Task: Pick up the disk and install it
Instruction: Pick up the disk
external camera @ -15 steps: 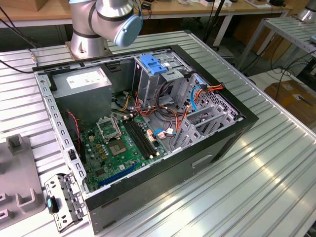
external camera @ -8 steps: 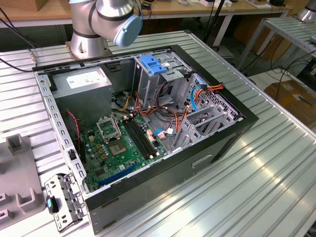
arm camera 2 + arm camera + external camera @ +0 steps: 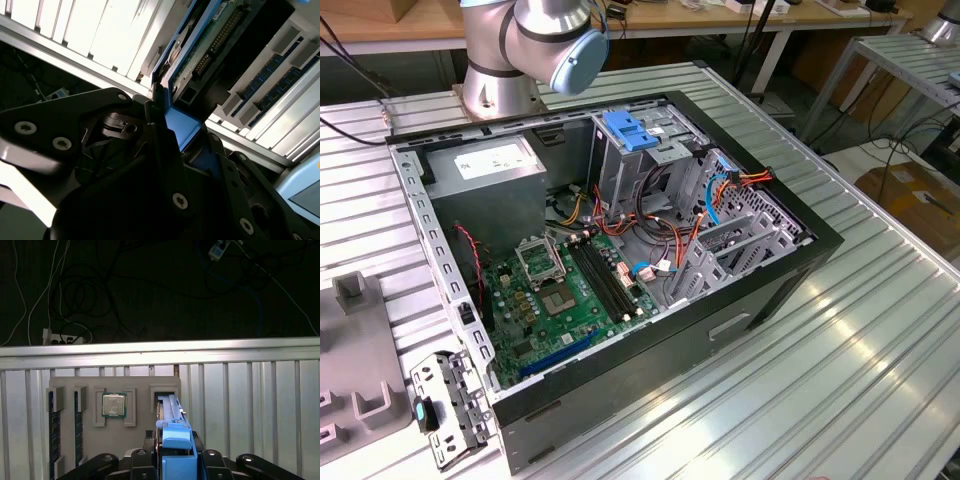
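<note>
Here's the disk point(image 3: 169, 410), a flat dark metal hard drive in a blue plastic carrier point(image 3: 176, 442), standing on edge at a slot in the grey holder tray point(image 3: 140, 440). Whether it's fully seated, I can't tell. The black gripper point(image 3: 174, 460) has its jaws pinching the carrier's end. Good place to hold, I'd say: rigid plastic, clear of the exposed circuit board point(image 3: 212, 42). Expect it dense, stiff and shock-sensitive. A square processor chip point(image 3: 114, 405) sits just beside it. The open black computer case point(image 3: 720, 335) lies on the ribbed aluminium table point(image 3: 880, 330).
</note>
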{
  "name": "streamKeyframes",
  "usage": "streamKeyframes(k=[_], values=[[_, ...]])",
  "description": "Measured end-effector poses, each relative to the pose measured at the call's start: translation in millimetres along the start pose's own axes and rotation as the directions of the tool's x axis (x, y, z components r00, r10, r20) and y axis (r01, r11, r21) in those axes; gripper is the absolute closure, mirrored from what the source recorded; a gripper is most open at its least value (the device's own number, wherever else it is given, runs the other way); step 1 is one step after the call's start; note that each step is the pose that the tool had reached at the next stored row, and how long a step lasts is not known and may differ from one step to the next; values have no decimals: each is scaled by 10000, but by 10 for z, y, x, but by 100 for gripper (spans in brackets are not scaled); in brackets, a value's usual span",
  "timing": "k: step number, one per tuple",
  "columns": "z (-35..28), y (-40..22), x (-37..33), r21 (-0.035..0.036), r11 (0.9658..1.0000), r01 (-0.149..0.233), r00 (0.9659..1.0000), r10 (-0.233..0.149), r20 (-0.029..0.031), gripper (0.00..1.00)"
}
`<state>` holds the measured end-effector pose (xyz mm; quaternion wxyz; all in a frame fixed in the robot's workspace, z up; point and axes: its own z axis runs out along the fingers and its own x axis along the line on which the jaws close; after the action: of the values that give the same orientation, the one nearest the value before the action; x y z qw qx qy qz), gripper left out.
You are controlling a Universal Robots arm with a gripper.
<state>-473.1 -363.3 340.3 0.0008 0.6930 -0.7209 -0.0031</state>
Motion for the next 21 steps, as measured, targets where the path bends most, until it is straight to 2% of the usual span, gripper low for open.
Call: streamKeyframes(k=[9,21], values=[[-75,0,0,3,10000,0,10000,0,14,63],[-132,0,0,1,10000,0,10000,0,87,63]])
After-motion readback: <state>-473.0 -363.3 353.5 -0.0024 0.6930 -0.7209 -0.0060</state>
